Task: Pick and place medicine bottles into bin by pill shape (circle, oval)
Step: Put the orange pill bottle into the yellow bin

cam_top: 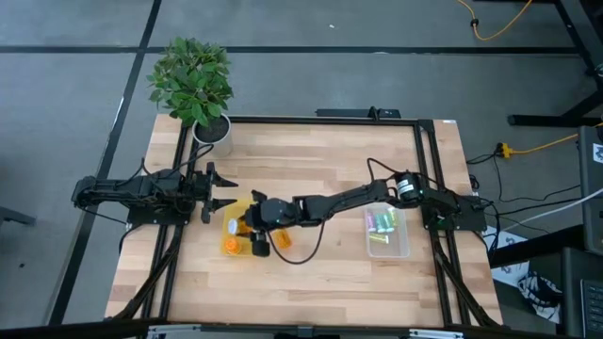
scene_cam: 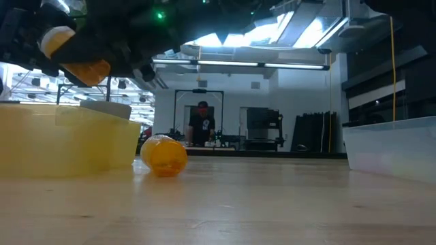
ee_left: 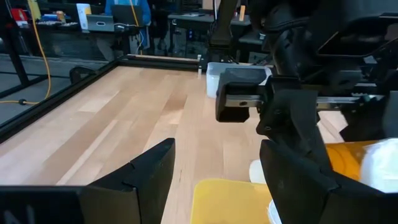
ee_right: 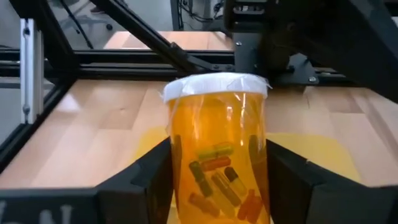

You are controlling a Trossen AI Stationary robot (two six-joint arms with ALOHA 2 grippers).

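Right claw | gripping orange bottle above yellow bin | left claw open

You've got an orange medicine bottle pinched upright between the right gripper fingers, white cap on top. Through the plastic you can see oblong capsules, olive and reddish, piled at the bottom. Under it there's the yellow bin on the wooden desk, with the black frame rail behind.
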